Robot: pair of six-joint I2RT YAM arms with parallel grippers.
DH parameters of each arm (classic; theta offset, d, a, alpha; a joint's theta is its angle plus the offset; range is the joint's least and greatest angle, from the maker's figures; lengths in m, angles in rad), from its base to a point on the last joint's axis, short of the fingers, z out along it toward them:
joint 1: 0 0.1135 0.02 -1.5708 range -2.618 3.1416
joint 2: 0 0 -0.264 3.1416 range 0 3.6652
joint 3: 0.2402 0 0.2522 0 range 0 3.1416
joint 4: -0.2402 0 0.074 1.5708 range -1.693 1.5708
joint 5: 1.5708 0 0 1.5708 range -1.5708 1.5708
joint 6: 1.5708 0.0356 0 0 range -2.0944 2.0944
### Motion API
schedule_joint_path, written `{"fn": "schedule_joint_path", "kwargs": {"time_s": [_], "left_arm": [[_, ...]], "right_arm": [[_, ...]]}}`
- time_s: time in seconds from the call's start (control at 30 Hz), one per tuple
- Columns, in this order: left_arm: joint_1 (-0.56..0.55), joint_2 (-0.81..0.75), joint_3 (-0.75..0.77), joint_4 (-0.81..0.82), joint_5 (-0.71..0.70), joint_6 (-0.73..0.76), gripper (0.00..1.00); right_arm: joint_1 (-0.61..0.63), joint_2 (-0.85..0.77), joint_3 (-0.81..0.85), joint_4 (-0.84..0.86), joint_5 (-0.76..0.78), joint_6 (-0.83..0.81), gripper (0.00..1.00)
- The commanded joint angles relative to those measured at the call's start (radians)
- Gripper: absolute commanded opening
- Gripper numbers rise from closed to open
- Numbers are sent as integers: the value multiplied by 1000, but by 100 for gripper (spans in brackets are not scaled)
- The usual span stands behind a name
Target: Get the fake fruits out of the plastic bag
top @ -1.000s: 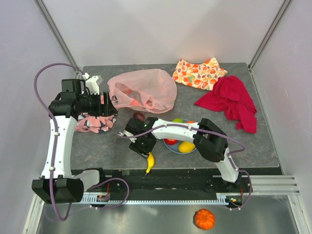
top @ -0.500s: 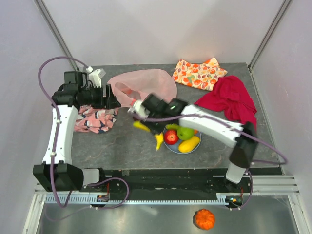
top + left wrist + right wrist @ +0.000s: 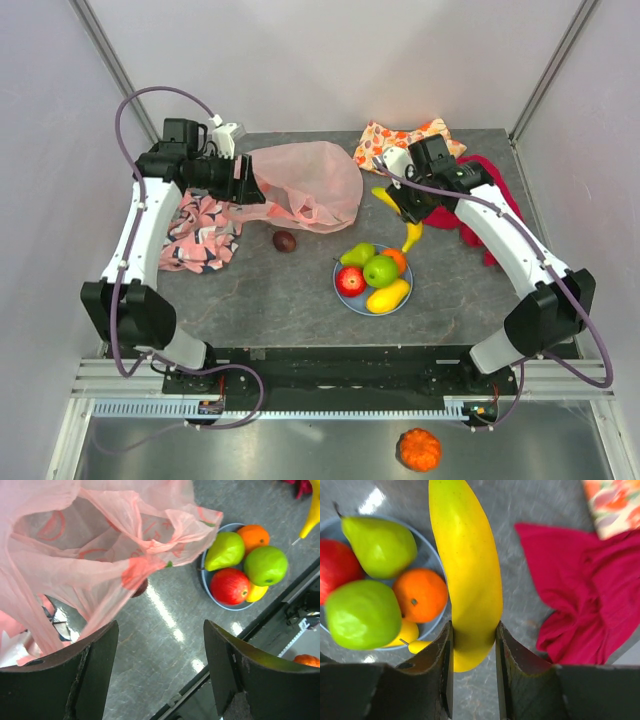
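Now the right gripper (image 3: 473,630) is clamped on one banana (image 3: 465,555), gripping it around its middle. Its long axis runs crosswise between the fingers. The plate (image 3: 427,556) lies just left of those fingers and below the fruit, so the drop looks to me like a short shift leftward. This arm is plainly the nearer one. Five fruits already sit on the plate: one pear (image 3: 380,545), one orange (image 3: 420,595), one green apple (image 3: 362,615), one red apple (image 3: 337,570) and one yellow fruit (image 3: 407,632). One dark fruit (image 3: 285,240) lies loose on the table, beyond the left gripper (image 3: 160,625). That gripper's fingers stand wide apart, holding nothing I can see. The single bag (image 3: 305,180) hangs just ahead of them, its edge below the left finger (image 3: 95,675). Red patches show through the film, and whether they are fruit or print I cannot tell.
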Motion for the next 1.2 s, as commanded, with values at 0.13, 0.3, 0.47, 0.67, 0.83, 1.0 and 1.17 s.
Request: {"fn": "schedule_joint_path", "kwargs": {"time_s": [0.13, 0.3, 0.47, 0.67, 0.83, 1.0, 1.17], "left_arm": [[-4, 93, 92, -37, -42, 60, 75], [-12, 130, 89, -35, -46, 60, 75], [-44, 154, 109, -44, -69, 71, 75], [-72, 164, 106, -54, -97, 83, 75], [-76, 160, 95, -54, -109, 86, 74], [-80, 156, 96, -57, -123, 93, 74], [-83, 151, 84, -58, -129, 96, 74]], "right_arm": [[-41, -3, -105, 12, -97, -146, 15], [-50, -11, -154, -4, -189, -219, 17], [-53, 6, -203, 12, -247, -235, 18], [-51, 37, -206, 31, -313, -241, 19], [-50, 63, -209, 29, -342, -245, 22], [-51, 86, -212, 25, -361, -245, 24], [-50, 95, -208, 8, -362, -256, 30]]}}
